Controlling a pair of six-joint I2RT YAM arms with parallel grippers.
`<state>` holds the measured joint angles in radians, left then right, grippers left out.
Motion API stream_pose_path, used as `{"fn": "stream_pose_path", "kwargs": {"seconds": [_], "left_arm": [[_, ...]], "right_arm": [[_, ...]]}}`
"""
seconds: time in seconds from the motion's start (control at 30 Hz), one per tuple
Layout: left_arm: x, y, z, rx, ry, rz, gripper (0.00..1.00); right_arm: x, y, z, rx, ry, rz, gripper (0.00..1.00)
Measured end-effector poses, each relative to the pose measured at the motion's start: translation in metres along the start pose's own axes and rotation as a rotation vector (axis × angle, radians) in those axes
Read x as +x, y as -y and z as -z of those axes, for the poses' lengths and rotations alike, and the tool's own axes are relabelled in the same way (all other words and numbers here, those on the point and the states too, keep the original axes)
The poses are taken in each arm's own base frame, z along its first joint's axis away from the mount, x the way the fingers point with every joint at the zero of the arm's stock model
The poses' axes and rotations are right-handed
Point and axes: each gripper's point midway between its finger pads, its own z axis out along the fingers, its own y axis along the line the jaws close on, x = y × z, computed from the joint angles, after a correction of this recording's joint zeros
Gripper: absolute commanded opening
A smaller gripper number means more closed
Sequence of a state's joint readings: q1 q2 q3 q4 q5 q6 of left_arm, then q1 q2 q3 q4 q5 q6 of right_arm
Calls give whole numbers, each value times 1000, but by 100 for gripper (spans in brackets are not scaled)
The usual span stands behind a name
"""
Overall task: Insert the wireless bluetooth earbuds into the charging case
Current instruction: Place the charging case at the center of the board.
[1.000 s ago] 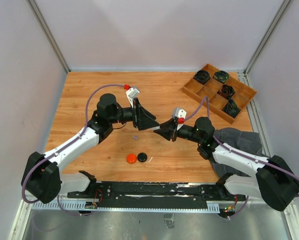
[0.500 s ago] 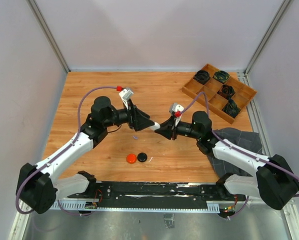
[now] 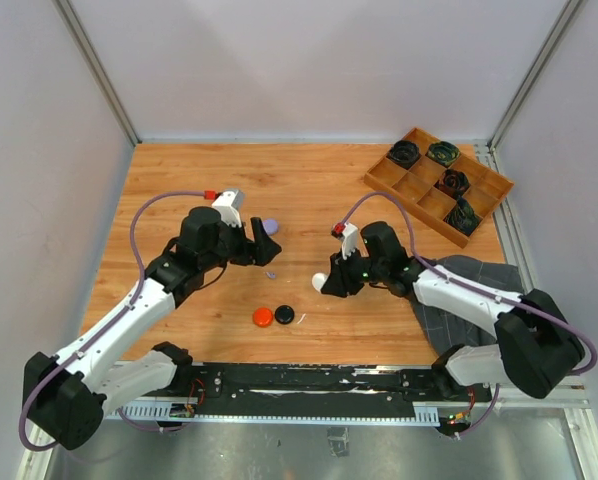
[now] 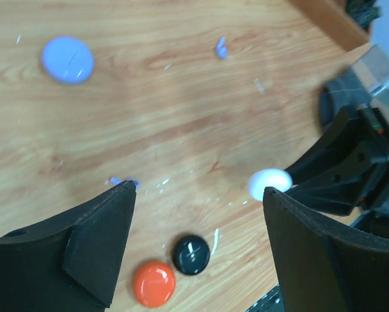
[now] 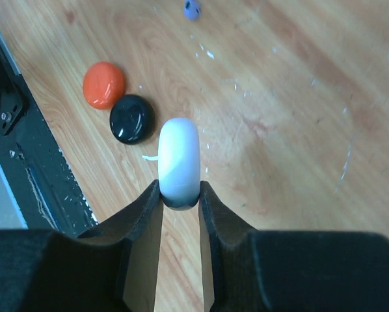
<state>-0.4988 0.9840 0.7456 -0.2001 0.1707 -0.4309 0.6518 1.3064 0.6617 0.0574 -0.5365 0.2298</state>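
Charging case (image 5: 179, 159), white, pinched between right fingers (image 5: 139, 224), left fingers (image 4: 93, 240) spread

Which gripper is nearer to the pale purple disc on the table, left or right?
Left. The left gripper hangs open close beside the purple disc. The right gripper, shut on a white puck, is well off to its right.

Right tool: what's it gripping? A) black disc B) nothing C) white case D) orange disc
C: the right tool is shut on the white case, held edge-on between its fingers. The orange disc and black disc lie apart from it.
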Motion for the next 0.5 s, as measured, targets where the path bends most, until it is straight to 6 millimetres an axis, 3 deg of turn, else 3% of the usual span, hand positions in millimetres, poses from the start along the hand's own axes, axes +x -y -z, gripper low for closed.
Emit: {"fn": "stream_pose_path", "kwargs": {"seconds": [0.13, 0.27, 0.5], "left_arm": [[25, -20, 2, -75, -50, 21, 99], [47, -36, 10, -123, -47, 67, 99], [46, -46, 17, -166, 19, 100, 99]], "right_arm": [[19, 5, -7, 20, -68, -110, 3], [40, 8, -18, 29, -136, -218, 6], [67, -4, -37, -8, -228, -322, 15]]}}
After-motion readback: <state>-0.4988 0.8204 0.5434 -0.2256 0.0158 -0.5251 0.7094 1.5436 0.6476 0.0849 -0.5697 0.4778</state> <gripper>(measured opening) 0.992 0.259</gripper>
